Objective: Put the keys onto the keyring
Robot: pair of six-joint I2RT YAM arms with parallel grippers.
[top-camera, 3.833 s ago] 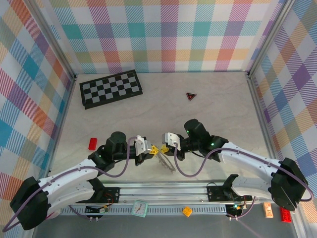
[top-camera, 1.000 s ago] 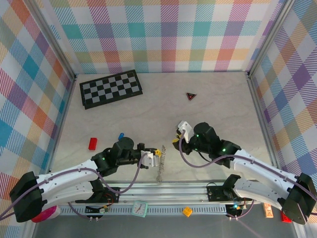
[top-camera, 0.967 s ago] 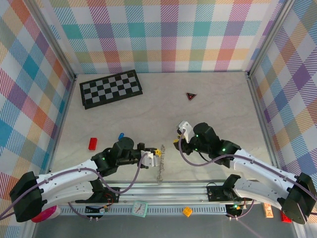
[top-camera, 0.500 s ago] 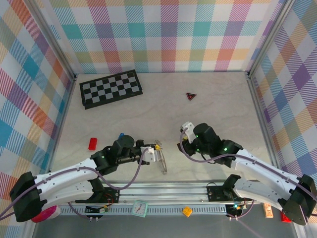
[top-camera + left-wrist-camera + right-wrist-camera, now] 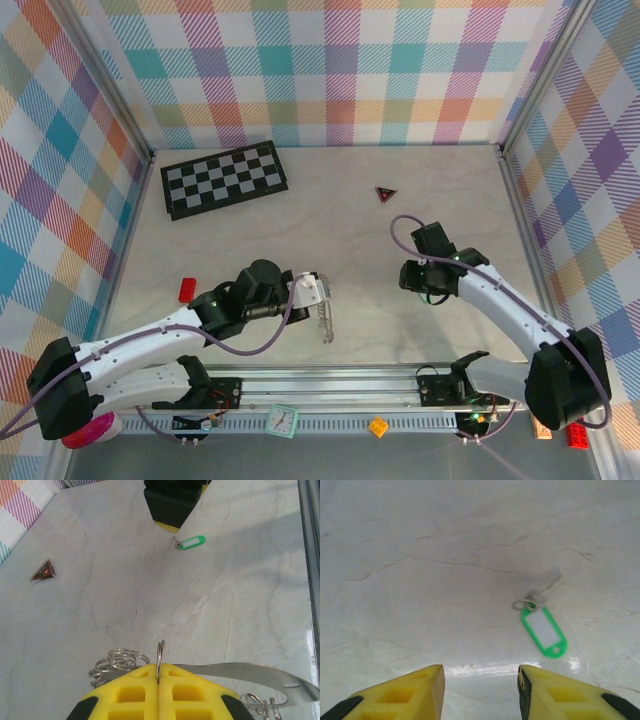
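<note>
Well left of the keyring (image 5: 323, 320) lies a red block (image 5: 187, 289), with the checkerboard (image 5: 225, 178) farther back. The left gripper (image 5: 158, 672) is clenched on the keyring's thin edge, small rings bunched beside its fingertips. Right of the keyring, the green key (image 5: 542, 627) lies flat on the table (image 5: 240, 605), just ahead of the right gripper (image 5: 480, 680), whose fingers stand apart, empty. A dark triangle (image 5: 386, 193) sits well behind, clear of both.
</note>
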